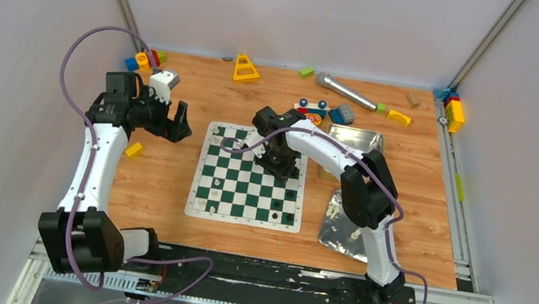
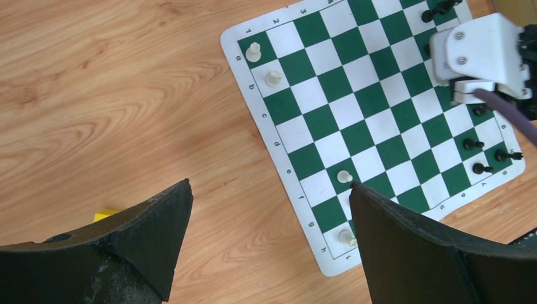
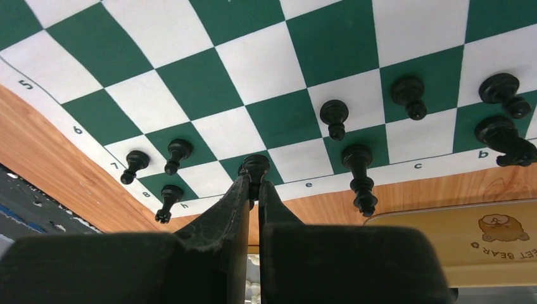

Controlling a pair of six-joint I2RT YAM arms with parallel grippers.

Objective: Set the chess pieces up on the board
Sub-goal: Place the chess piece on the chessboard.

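Board (image 1: 241, 189) lies flat in the middle of the desk (image 1: 158, 184), green and white squares inside a white border. Right tool (image 3: 253, 185) hangs over its right edge, jaws pinched narrow on a black piece (image 3: 256, 166) whose knob pokes out between the tips; I cannot tell if its foot touches the mat. Other black pieces (image 3: 334, 117) stand along that same right side, a few at the near corner and more toward the far one. Cream pieces (image 2: 273, 78) are dotted down the left columns, six that I can count. Left tool (image 1: 177, 122) hovers over bare wood left of the board's far corner, jaws spread wide and holding nothing. A small yellow block (image 1: 134, 150) sits on the near side of it
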